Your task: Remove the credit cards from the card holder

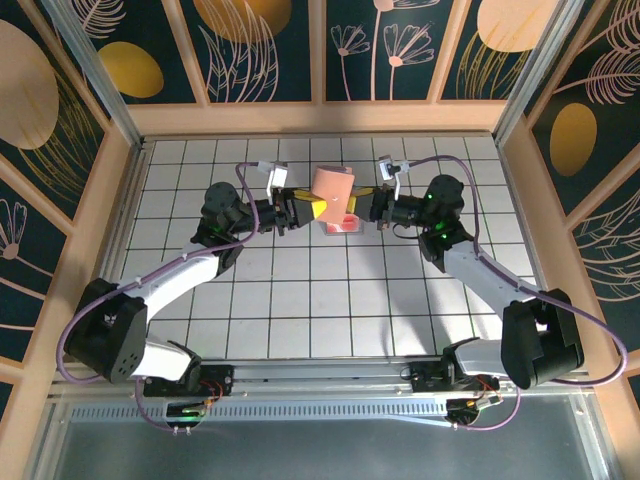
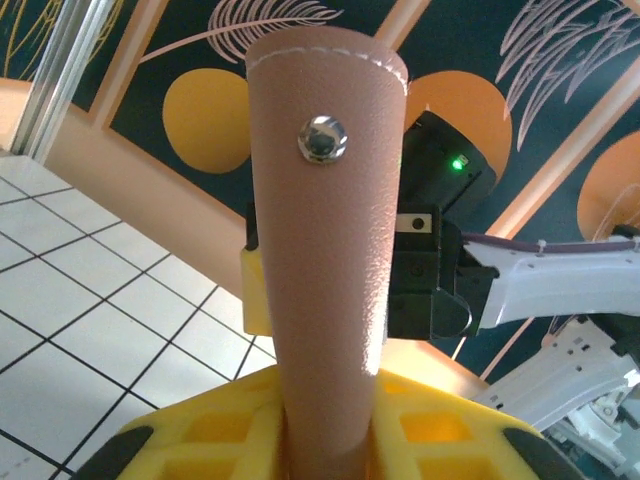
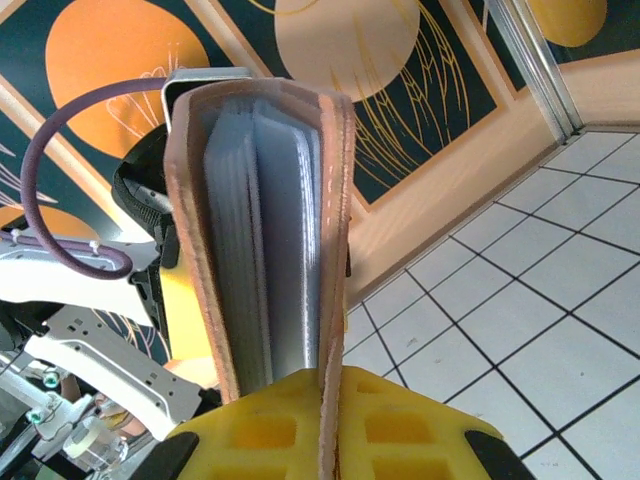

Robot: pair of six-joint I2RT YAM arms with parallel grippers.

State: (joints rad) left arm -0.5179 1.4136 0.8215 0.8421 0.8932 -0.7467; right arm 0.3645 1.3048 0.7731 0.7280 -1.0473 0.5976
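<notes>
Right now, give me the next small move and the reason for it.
Probably draw the grippers slightly apart to spread the card holder open. The left gripper and right gripper each pinch a side of it above the table, and its blue-grey pockets stand pressed together, likely too tight to reach into.

Bright, even overhead light washed the white tabletop (image 1: 330, 300) in the top view, leaving only faint, soft shadows under the arms (image 1: 180, 275); the frame posts (image 1: 95, 80) leaned outward near the corners. In the left wrist view the card holder (image 2: 325, 250) was sharp enough to show its grain, and its metal snap (image 2: 322, 138) carried a hard white glint, while the yellow pads (image 2: 210, 435) of the left pincer (image 2: 328, 450) went soft. In the right wrist view the holder's near edges blurred; the tiles (image 3: 520, 330) behind were crisp
</notes>
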